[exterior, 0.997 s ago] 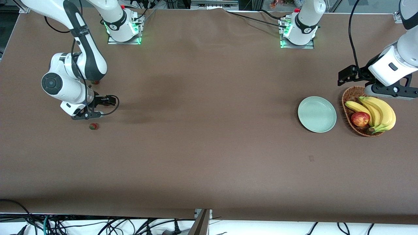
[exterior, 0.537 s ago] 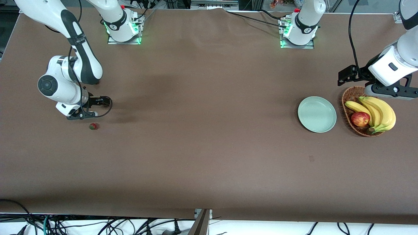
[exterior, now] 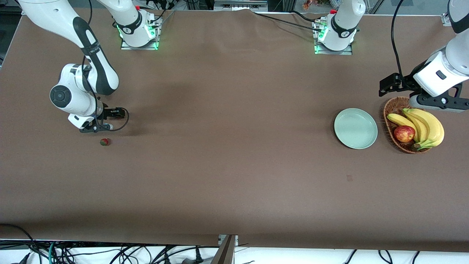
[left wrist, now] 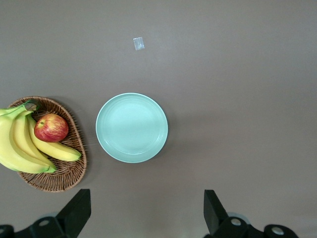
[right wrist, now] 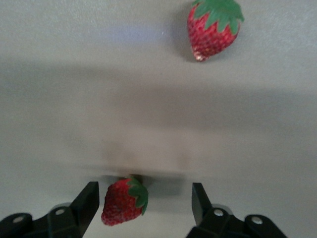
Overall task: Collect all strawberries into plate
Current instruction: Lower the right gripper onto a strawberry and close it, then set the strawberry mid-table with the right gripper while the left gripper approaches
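Note:
My right gripper (exterior: 96,128) is open and low over the table at the right arm's end. In the right wrist view one strawberry (right wrist: 124,202) lies between its open fingers (right wrist: 144,194), closer to one finger. My hand hides this berry in the front view. A second strawberry (exterior: 104,142) lies just nearer to the front camera, and it also shows in the right wrist view (right wrist: 214,27). A third strawberry is not visible. The mint-green plate (exterior: 355,128) is empty at the left arm's end. My left gripper (exterior: 436,102) waits open and empty high over the basket, and the left wrist view shows its spread fingers (left wrist: 146,201) and the plate (left wrist: 132,128).
An oval wicker basket (exterior: 391,110) with bananas (exterior: 427,126) and a red-yellow apple (exterior: 404,133) stands beside the plate, toward the left arm's end. A small tag (exterior: 349,178) lies on the brown table nearer to the front camera than the plate.
My right hand shifted a little toward the right arm's end of the table and came down low. The left arm has not moved.

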Available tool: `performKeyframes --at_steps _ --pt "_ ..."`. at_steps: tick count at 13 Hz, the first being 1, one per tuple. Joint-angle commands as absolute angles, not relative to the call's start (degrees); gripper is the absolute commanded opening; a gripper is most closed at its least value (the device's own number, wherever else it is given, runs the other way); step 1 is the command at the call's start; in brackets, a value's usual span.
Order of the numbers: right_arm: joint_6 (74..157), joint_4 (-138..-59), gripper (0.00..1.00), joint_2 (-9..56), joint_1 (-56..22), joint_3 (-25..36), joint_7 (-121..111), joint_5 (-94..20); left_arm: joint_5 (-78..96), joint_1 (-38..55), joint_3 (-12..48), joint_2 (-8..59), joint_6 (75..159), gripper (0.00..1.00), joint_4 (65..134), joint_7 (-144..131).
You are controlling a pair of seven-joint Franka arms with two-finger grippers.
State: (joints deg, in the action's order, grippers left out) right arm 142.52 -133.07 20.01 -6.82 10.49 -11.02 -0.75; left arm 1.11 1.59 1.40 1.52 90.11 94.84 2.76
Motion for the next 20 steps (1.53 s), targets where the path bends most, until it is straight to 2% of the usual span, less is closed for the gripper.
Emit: performKeyframes --at_steps 1,2,7,9,12,15,20 --pt "143.26 -135.44 0.66 18.37 -6.15 10.11 -11.69 -1.41 2.11 1.41 1.32 2.29 90.09 1.0 93.52 2.72" --pt "143.26 -135.44 0.61 18.37 -6.15 10.11 -11.52 -1.49 2.11 1.41 1.32 2.29 90.09 1.0 93.52 2.72" --pt "141.34 -134.92 0.25 17.06 -6.15 9.93 -11.08 -1.49 2.11 1.41 1.32 2.55 90.09 1.0 93.52 2.72" --pt "137.48 -132.56 0.24 15.83 -6.41 8.54 -9.77 -3.24 2.02 1.41 1.32 2.55 90.09 1.0 93.52 2.72" --pt "126.86 -119.76 0.25 17.48 -7.29 0.73 -0.65 -5.18 2.2 1.41 1.32 2.55 90.09 1.0 93.52 2.72" --pt "124.63 -103.5 0.27 26.33 -13.51 -4.39 13.05 -8.61 2.29 1.75 1.76 2.28 90.0 1.0 93.43 2.46" --pt "127.42 -80.64 0.28 43.29 -32.13 -4.83 44.41 -8.53 2.64 0.97 1.06 2.46 89.74 1.0 93.6 2.11"
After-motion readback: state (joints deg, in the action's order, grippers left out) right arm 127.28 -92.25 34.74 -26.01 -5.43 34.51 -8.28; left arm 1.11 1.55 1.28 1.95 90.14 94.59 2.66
